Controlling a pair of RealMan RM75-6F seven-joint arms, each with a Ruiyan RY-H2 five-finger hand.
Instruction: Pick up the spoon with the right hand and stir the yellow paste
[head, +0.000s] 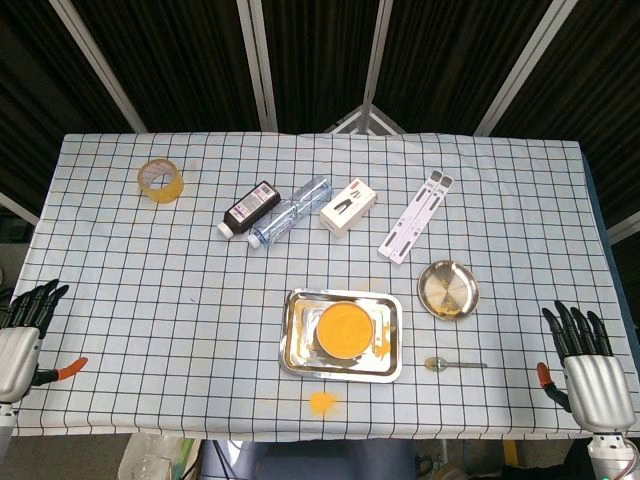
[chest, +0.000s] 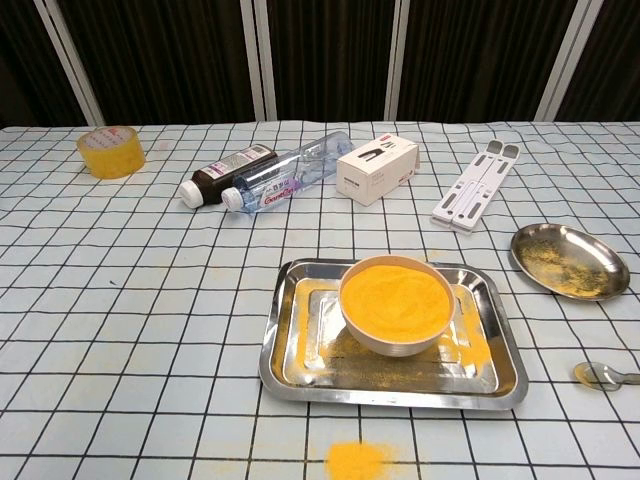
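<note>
Small metal spoon (head: 452, 363) is lying untouched on the checked-cloth surface (head: 150, 300) just right of the steel tray (head: 293, 350) holding the bowl of yellow paste (head: 345, 328), nearest the right hand (head: 588, 370), which is waiting fingers (head: 572, 328) spread, holding nothing.

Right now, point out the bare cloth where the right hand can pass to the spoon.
Bare cloth runs from the right hand to the spoon, its handle toward the hand. Also free: the left side between tape and left hand. Crowded: tray beside the spoon, steel dish above it, bottles and box beyond.
</note>
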